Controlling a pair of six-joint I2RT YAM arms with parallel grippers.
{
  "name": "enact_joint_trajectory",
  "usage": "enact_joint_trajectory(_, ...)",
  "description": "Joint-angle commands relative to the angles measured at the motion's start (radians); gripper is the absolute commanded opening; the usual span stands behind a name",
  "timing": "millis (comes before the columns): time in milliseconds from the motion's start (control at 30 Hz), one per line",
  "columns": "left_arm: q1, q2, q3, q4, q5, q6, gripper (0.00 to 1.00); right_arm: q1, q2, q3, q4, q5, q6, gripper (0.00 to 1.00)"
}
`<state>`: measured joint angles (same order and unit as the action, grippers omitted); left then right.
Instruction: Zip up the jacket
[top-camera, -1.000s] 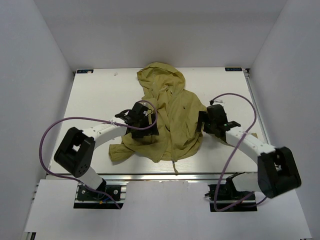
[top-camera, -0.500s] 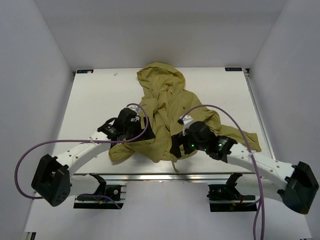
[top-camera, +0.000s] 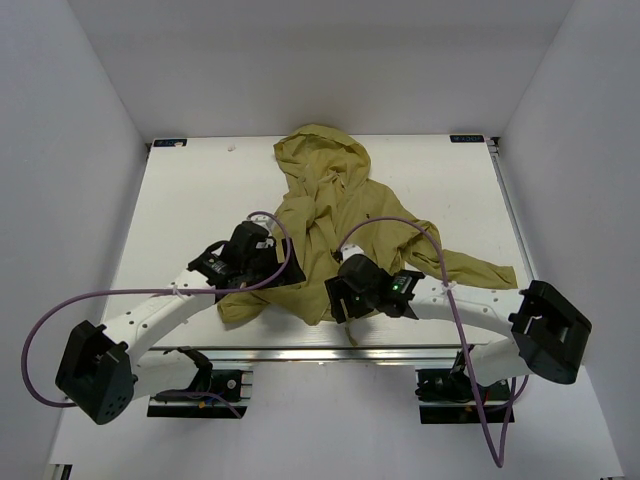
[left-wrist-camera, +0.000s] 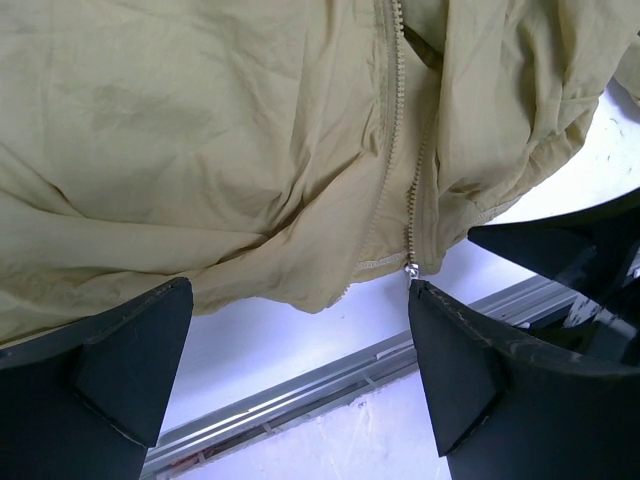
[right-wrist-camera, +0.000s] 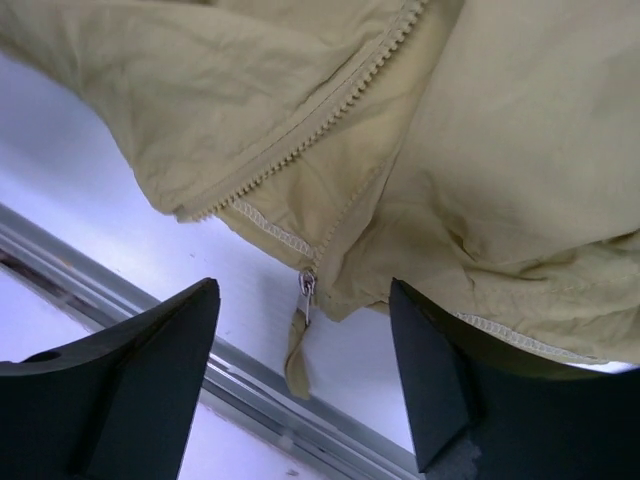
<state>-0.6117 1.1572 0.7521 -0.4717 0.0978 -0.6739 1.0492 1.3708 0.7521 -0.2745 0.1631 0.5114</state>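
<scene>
We see the left arm and right arm stretched low toward the jacket hem. The left fingers and right fingers are spread, with the zipper pull between the right ones.

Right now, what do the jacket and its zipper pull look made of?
The jacket: thin, matte woven cloth, maybe nylon or cotton, going by fine soft creases. The zipper pull: small glinting slider, likely metal, with a cloth tab.

Jacket on table (hood rearward)

White table, aluminium rail
</scene>
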Motion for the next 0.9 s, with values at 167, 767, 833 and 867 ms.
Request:
enact_joint_trajectory(167, 0.000, -0.027, -0.007, -0.019, -0.020, 0.007, 0.98, 0.005, 0.036, 0.027, -0.023, 0.053, 0.091, 0.67)
enact_joint_trajectory(767, 0.000, -0.024, 0.000, -0.027, -0.014, 0.025, 0.98, 0.005, 0.109, 0.030, -0.025, 0.047, 0.125, 0.26)
enact_joint_trajectory(833, 0.000, -0.025, -0.002, -0.035, 0.002, 0.033, 0.98, 0.005, 0.109, 0.032, -0.026, 0.052, 0.125, 0.13)
enact_joint_trajectory(867, 0.000, -0.025, -0.003, -0.036, 0.008, 0.034, 0.98, 0.005, 0.106, 0.033, -0.028, 0.055, 0.125, 0.08)
